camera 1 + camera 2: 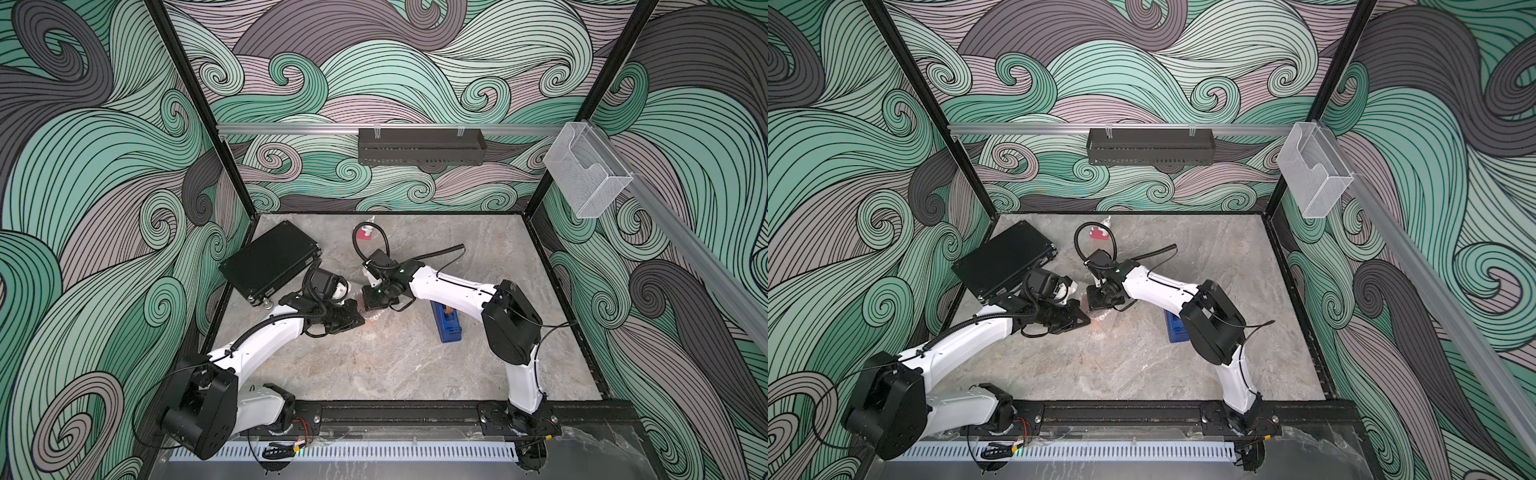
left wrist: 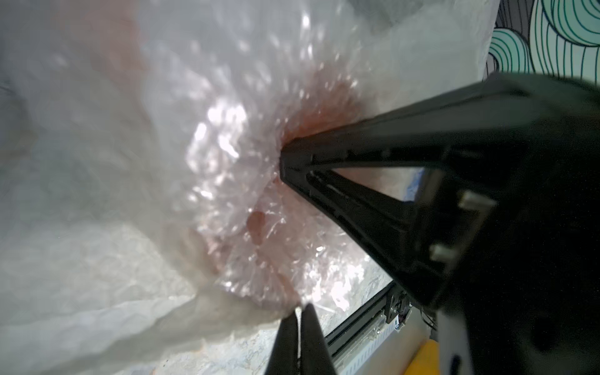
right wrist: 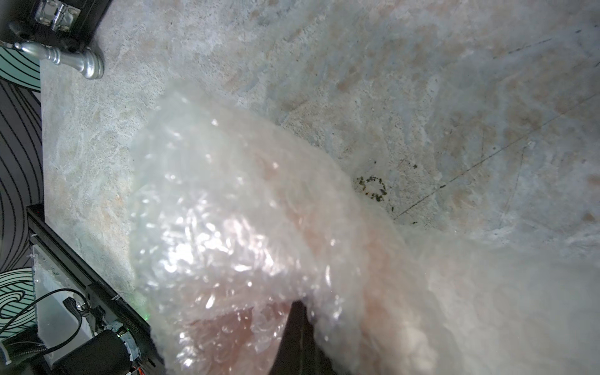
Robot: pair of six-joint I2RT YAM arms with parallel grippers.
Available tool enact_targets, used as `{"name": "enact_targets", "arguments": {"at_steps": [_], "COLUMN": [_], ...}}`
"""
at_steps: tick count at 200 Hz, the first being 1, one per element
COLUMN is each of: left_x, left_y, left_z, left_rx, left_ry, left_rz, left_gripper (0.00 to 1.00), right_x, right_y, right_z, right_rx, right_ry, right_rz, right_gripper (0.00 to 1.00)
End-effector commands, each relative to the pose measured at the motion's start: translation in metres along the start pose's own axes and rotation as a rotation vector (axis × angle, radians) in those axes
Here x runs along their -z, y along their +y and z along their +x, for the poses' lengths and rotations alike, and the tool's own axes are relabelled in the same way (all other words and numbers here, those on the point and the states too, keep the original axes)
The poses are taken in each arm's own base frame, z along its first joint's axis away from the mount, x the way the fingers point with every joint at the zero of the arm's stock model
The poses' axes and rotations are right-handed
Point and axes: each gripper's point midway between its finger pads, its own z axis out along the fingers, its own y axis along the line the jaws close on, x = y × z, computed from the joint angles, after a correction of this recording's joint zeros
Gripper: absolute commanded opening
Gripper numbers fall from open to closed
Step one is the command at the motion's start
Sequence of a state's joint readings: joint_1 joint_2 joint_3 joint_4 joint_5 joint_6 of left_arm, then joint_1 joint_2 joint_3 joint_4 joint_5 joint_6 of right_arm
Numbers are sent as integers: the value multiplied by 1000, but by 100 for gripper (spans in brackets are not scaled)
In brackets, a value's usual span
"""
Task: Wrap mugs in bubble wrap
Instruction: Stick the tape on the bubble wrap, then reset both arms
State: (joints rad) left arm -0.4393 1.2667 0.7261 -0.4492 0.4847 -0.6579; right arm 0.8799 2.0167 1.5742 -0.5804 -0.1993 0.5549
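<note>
Left wrist view, close on the left gripper (image 2: 300, 308), pinched shut on a fold of transparent, glossy bubble wrap (image 2: 194, 146). Facing it, tip pressed into the same sheet and jaws shut on the plastic, the right gripper (image 2: 284, 160). Glimpsed through the wrap as a blur, the small salmon-orange ceramic mug (image 2: 256, 224), bundled between both grippers. In both top views, arms reaching inward over the grey marbled tabletop (image 1: 374, 365), elbows bent, wrists nearly meeting near a blue tape dispenser (image 1: 445, 326).

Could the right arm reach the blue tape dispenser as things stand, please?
Probably not at once: the right gripper is shut on the bubble wrap, and the dispenser lies partly under that arm's own forearm, near its elbow.
</note>
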Motion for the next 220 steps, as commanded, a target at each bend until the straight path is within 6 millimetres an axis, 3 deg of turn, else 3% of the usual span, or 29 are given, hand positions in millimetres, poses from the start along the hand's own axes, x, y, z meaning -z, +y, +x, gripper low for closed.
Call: {"name": "enact_targets", "arguments": {"at_steps": [1,31,70,99,129,149,153,156,191,220], "left_x": [-10,1,34,68,108,136,141,145,175,178], "left_y": [21,16,7,5,13,28,33,36,64,75], "left_z": [8,3,-5,-5,-1,-5,-7,-9,-32,-55], "left_rx": [32,17,-15,-34,-48,-51,-51,-51,-28,-82], "left_ry": [22,0,-72,-158,-282,-418,-448,-474,-756,-907], "left_rz": [-80,-96,-142,-188,-259,-347,-371,-388,-508,-582], "left_gripper": [6,6,8,18,45,65,93,98,99,99], "right_x": [25,59,116,164,214,245,251,254,291,291], "right_y": [10,23,29,13,-27,-63,-71,-77,-148,-207], "right_z": [-5,-19,-28,-27,-14,-3,0,2,20,31], "right_rx": [13,37,79,80,81,80,80,83,111,78], "right_ry": [-32,-118,-263,-390,-523,-624,-646,-661,-868,-956], "right_rz": [-16,-50,-85,-97,-36,39,56,74,304,518], "right_gripper": [0,4,29,50,76,100,100,100,100,100]}}
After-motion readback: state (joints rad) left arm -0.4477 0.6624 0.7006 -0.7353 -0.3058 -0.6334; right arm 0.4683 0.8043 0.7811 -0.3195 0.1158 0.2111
